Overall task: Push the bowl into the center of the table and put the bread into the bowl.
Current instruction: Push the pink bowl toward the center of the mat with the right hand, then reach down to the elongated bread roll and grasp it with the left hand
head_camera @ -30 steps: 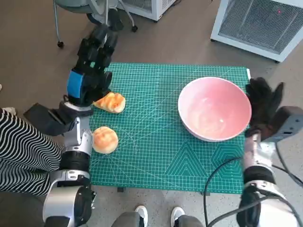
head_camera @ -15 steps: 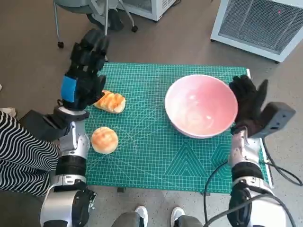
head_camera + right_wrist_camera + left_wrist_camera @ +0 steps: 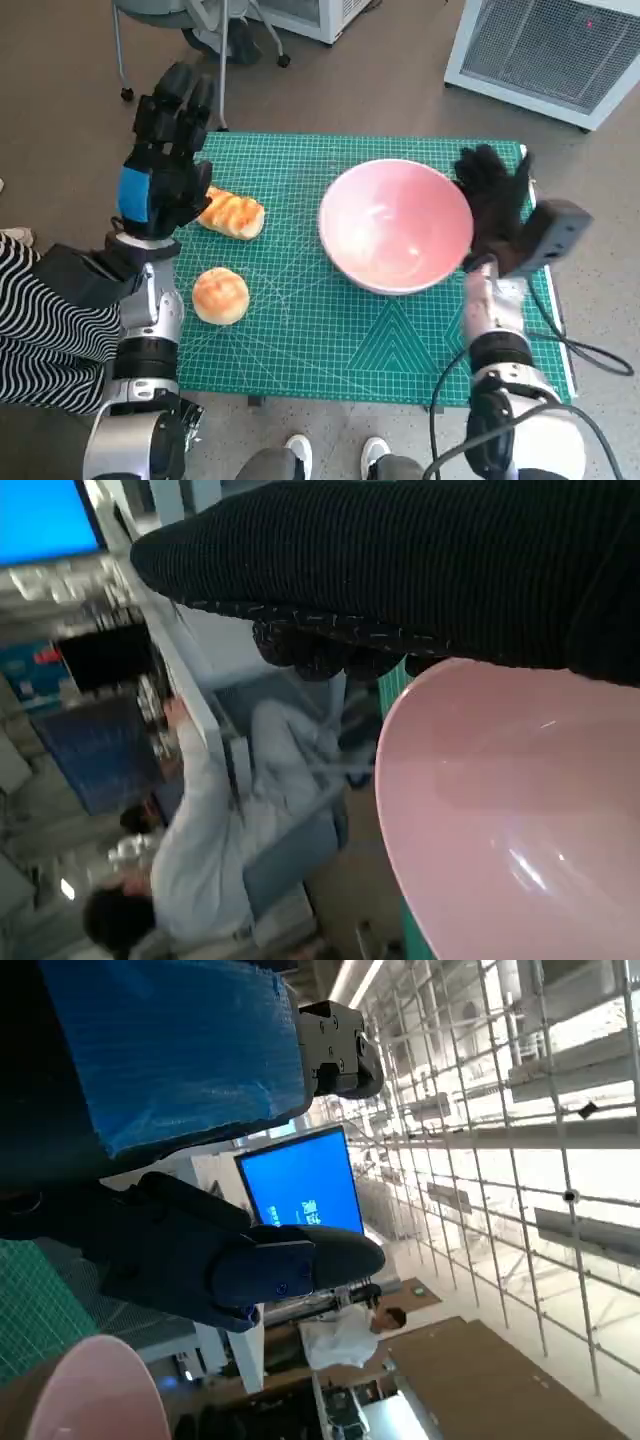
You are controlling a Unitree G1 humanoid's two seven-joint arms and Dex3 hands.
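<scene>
Nearest you, the round bun (image 3: 221, 295) lies on the green mat (image 3: 330, 340) near its left edge, untouched and well apart from the bowl (image 3: 396, 225); it waits there because the bowl comes first; just beyond it sits the long loaf (image 3: 232, 214), tucked close beside your left hand (image 3: 160, 170), which hangs raised above that corner with fingers spread and nothing in them, so it reads as released and standing ready over the bread; across the mat your right hand (image 3: 495, 205) stands upright with the flat of the glove against the bowl's right rim; it grasps nothing, fingers extended, because a flat hand serves a push better than a grip; the right wrist view shows the pink wall right under the glove; the bowl stands upright, empty, a little right of the worktop's middle, so I judge a bit more pushing is due; beyond the mat stand a chair base (image 3: 200, 35) and a white unit (image 3: 550, 50).
</scene>
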